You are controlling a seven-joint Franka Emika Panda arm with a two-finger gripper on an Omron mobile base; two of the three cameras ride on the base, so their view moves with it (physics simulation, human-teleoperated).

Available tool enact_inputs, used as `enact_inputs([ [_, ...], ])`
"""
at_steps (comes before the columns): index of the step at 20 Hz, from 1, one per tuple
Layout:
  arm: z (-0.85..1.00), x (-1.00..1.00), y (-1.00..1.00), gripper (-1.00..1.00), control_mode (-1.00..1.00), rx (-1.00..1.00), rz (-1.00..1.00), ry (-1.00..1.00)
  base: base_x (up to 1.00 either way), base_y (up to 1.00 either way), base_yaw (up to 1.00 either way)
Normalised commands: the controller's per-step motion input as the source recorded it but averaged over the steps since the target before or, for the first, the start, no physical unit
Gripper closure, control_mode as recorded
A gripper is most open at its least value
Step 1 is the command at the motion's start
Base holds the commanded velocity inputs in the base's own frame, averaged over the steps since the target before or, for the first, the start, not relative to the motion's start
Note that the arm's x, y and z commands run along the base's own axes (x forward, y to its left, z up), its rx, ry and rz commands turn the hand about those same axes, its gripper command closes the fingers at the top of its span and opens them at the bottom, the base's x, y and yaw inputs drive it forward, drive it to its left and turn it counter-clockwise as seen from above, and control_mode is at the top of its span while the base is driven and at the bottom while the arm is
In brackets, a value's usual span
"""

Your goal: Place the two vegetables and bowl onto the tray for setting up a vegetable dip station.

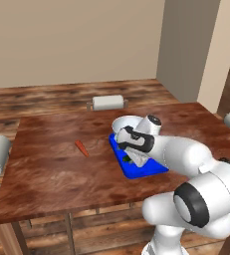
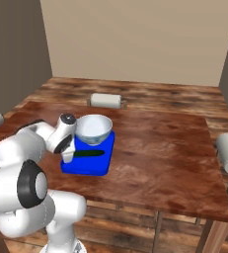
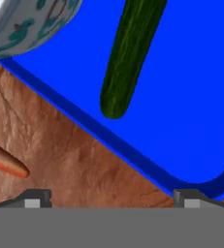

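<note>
Tool [image 3: 111, 196] open; hand view shows cucumber [image 3: 128, 53] on tray [image 3: 191, 97].

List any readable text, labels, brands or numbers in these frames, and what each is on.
None. The bowl carries a teal and reddish painted pattern, not lettering. The tray, cucumber, carrot, table and the white rolls around it show no print or signs.

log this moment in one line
gripper: open, empty | cucumber, bowl: on tray | carrot: on table
</note>
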Motion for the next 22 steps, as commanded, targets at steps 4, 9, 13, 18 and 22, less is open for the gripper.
enact_inputs([
  [4,0.23,-0.02,0.34,-1.0,-1.0,-0.03,0.3,-0.04,0.0,0.0,0.0],
  [9,0.22,0.01,0.39,-1.0,-1.0,-0.04,0.24,-0.1,0.0,0.0,0.0],
  [13,0.18,0.09,0.38,-1.0,-1.0,-0.07,0.19,-0.2,0.0,0.0,0.0],
  [18,0.1,0.22,0.34,-1.0,-1.0,-0.09,0.09,-0.18,0.0,0.0,0.0],
  [22,0.06,0.26,0.31,-1.0,-1.0,-0.14,0.07,-0.12,0.0,0.0,0.0],
])
